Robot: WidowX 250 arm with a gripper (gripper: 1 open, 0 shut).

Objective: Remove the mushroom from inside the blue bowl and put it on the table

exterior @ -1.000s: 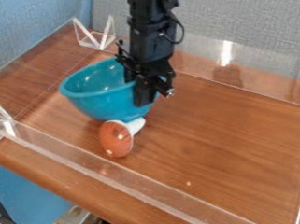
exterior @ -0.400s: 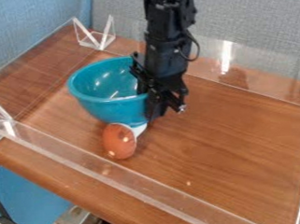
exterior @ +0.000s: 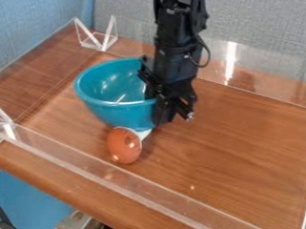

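The blue bowl (exterior: 114,95) stands left of the table's (exterior: 233,132) middle, its inside showing nothing in it. My black gripper (exterior: 164,104) comes down from above at the bowl's right rim and looks shut on that rim. The mushroom (exterior: 120,145), orange-brown cap with a pale stem, lies on its side on the wood just in front of the bowl, its stem end close to the bowl's base. It is apart from the gripper.
Low clear acrylic walls (exterior: 114,177) border the tabletop on all sides. A clear triangular bracket (exterior: 99,35) stands at the back left corner, another at the left edge (exterior: 1,121). Bare wood stretches to the right of the bowl.
The gripper has shifted a little to the right and the bowl has moved with it, settling more level. The mushroom has shifted a little to the right too.
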